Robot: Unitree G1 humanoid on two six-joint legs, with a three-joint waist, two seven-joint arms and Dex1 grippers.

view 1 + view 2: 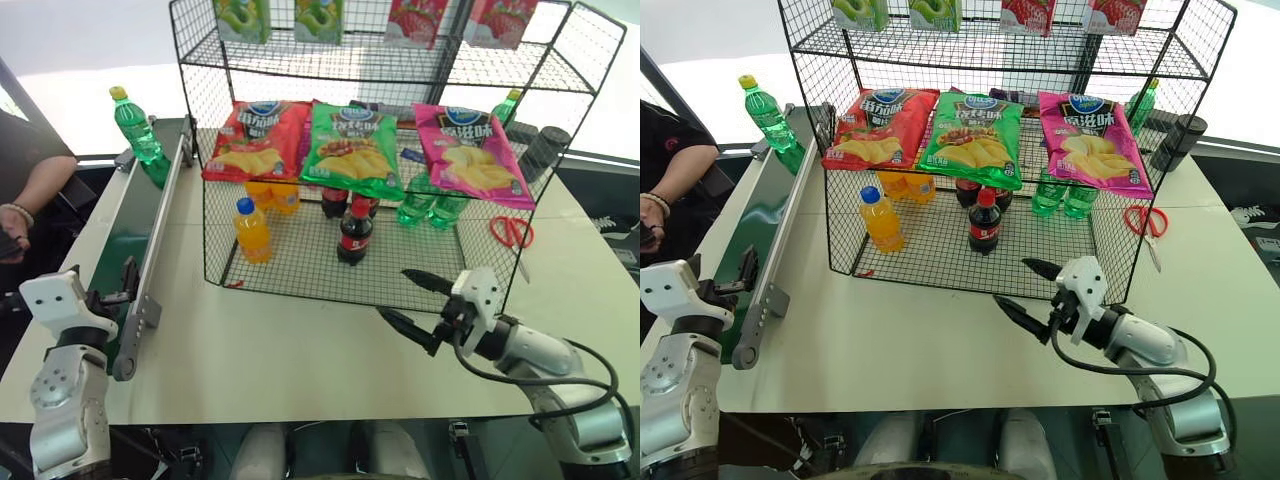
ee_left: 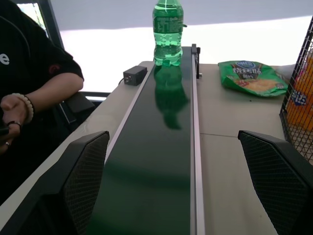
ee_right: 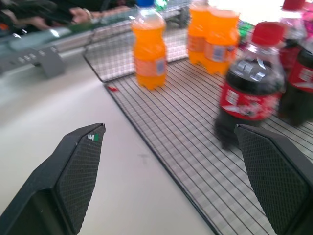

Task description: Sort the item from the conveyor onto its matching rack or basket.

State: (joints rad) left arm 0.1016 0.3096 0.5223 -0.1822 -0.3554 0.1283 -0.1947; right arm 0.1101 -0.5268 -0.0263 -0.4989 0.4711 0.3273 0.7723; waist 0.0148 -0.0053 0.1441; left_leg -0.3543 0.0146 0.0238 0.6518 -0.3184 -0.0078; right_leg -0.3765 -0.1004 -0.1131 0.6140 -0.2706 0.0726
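**Desk:** Where's the bottle?

**Me:** I see the small clear-green plastic soda bottle with a yellow cap [image 1: 137,127] standing upright at the far end of the long dark-green conveyor belt with grey metal side rails [image 1: 132,235]. Nothing is touching it.

**Desk:** And the arms?

**Me:** My left gripper [image 2: 178,183] sits over the near end of the belt, its black fingers spread wide and empty, lined up along the belt toward the bottle. My right gripper [image 1: 412,300] hovers above the white table [image 1: 300,350], just in front of the large black wire-grid rack [image 1: 300,255], fingers also spread, holding nothing.

**Desk:** What's in the rack?

**Me:** On the bottom tier I see orange juice bottles with blue caps [image 1: 252,230], dark cola bottles with red caps [image 1: 355,233] and green bottles [image 1: 432,208] further back. Red, green and pink chip bags [image 1: 352,147] lie on the tier above. A person's arm [image 1: 30,185] rests beside the conveyor, and red scissors [image 1: 512,233] lie on the table to the rack's right.
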